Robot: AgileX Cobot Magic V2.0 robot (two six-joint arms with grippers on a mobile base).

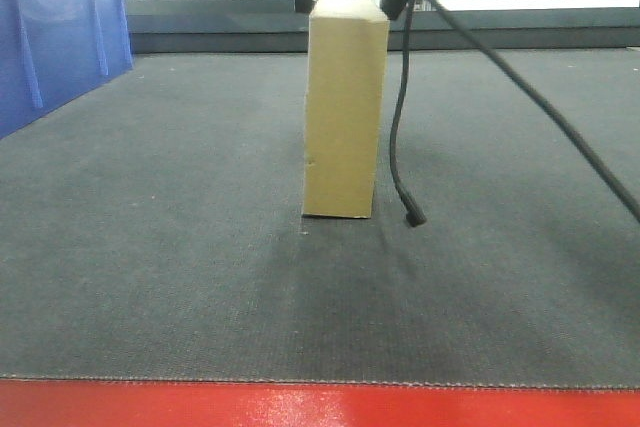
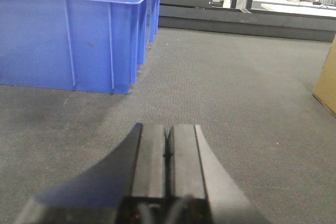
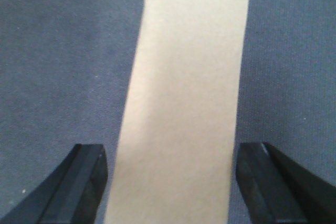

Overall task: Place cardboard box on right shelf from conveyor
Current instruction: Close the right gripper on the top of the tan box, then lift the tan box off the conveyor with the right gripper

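The cardboard box (image 1: 345,107) stands upright, tall and narrow, on the dark-grey conveyor (image 1: 180,197) near its middle. From above, my right gripper (image 1: 350,2) straddles its top. In the right wrist view the box (image 3: 189,77) runs between the two black fingers (image 3: 86,182), and my right gripper (image 3: 169,153) is open with a thin gap on each side. My left gripper (image 2: 168,127) is shut on nothing, low over the belt, and a corner of the box (image 2: 328,85) shows at its far right. The right shelf is out of view.
A large blue plastic bin (image 1: 50,47) sits on the belt at the left, close ahead of the left gripper (image 2: 68,35). A black cable (image 1: 400,147) hangs just right of the box, its end touching the belt. The glossy red front edge (image 1: 320,405) borders the conveyor.
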